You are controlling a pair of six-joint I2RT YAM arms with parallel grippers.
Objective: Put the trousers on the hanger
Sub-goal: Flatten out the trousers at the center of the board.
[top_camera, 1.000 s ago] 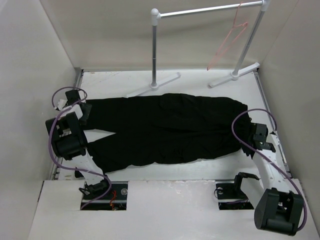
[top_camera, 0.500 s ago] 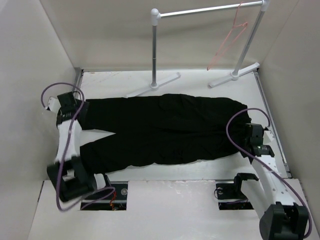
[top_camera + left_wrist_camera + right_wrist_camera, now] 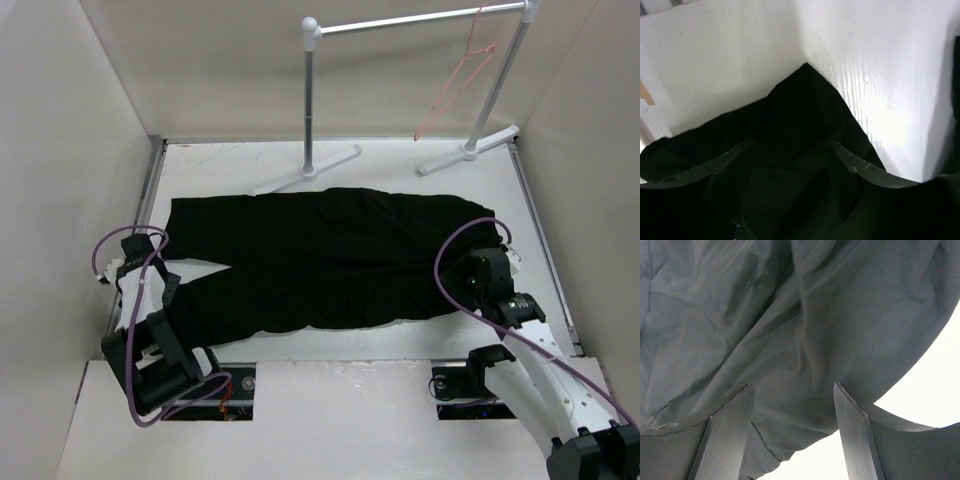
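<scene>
At the near left, the left gripper (image 3: 135,262) is seen beside the end of the near leg of the trousers (image 3: 330,255). One second ago it was placed further away, on the cuff of the far leg; this cuff is now uncovered. In the left wrist view the fingers (image 3: 847,160) are spread over a corner of the black cloth, and no pinch is seen.

At the near right, the right gripper (image 3: 472,272) has been brought to the left, up to the waist edge of the trousers; before, it was kept closer to the right edge of the table (image 3: 400,170). In the right wrist view its fingers (image 3: 852,430) are held apart above the cloth, and nothing is gripped.

The trousers are laid flat in the middle of the table, legs to the left and waist to the right, almost as before.

Further back, the rack (image 3: 312,90) is standing, and the hanger (image 3: 455,85) is hung on the right end of its bar, well apart from the trousers, unchanged.
</scene>
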